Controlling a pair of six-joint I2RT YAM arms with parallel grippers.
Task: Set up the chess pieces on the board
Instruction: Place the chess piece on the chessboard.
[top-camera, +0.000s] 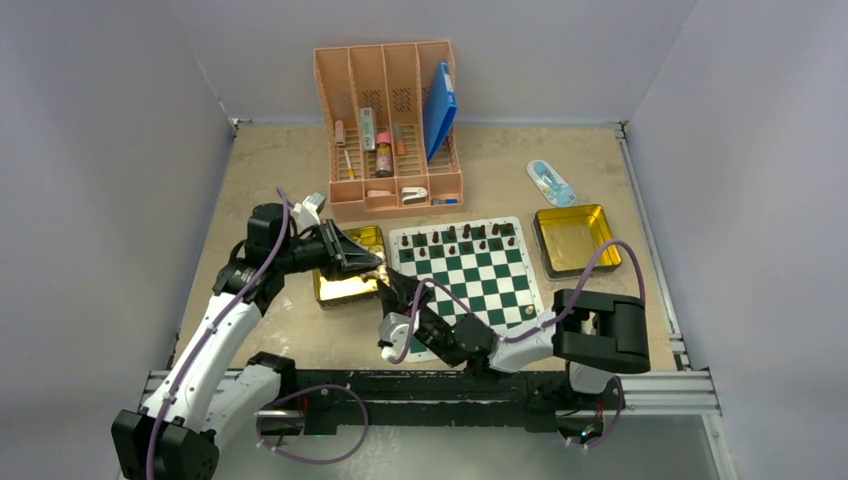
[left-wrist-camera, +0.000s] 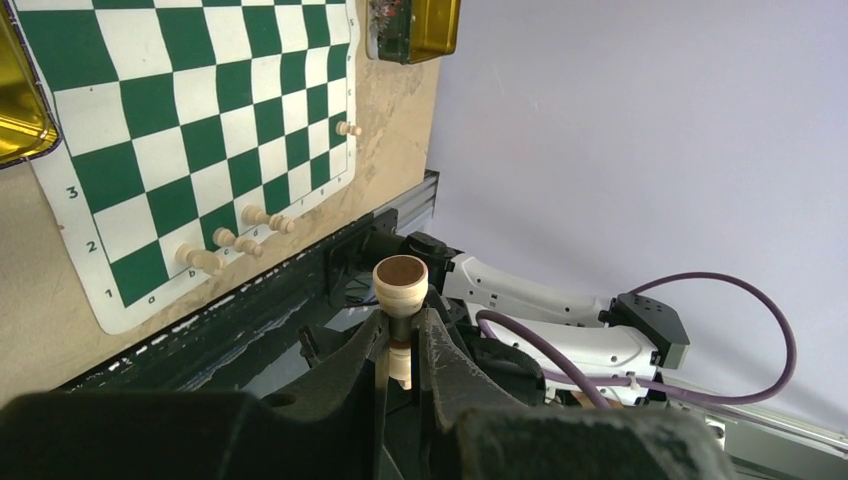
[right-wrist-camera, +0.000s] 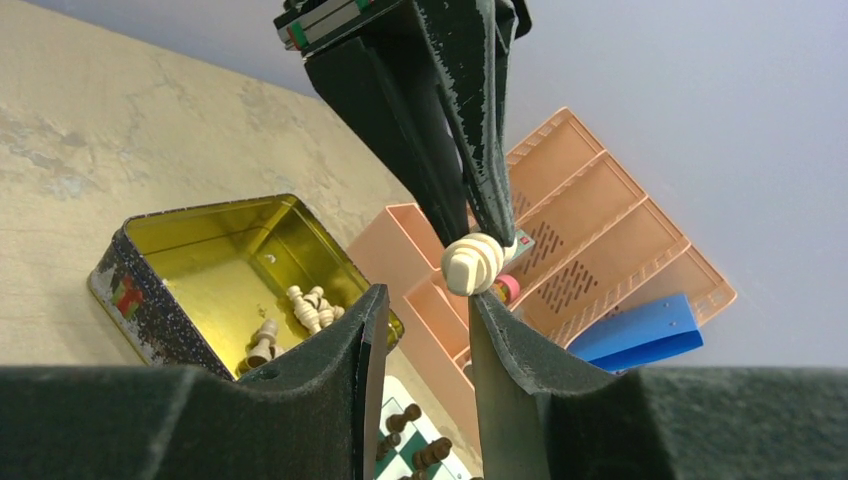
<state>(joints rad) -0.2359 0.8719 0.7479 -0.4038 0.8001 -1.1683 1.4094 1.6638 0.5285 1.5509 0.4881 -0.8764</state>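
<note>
My left gripper (top-camera: 372, 262) (left-wrist-camera: 402, 325) is shut on a pale chess piece (left-wrist-camera: 400, 285) (right-wrist-camera: 472, 263), held by its stem in the air left of the board (top-camera: 470, 275) (left-wrist-camera: 180, 120). Its round base points toward the wrist camera. My right gripper (top-camera: 392, 300) (right-wrist-camera: 428, 298) sits just below it, jaws apart and empty, with one fingertip (right-wrist-camera: 482, 305) touching or nearly touching the piece's head. Dark pieces (top-camera: 465, 237) line the board's far rows. A few pale pieces (left-wrist-camera: 240, 242) stand on its near rows.
A gold tin (top-camera: 345, 290) (right-wrist-camera: 170, 250) beside the board's left edge holds several pale pieces (right-wrist-camera: 305, 310). Another gold tin (top-camera: 575, 240) lies right of the board. A pink organiser (top-camera: 390, 130) stands at the back, with a blue packet (top-camera: 550, 182) to its right.
</note>
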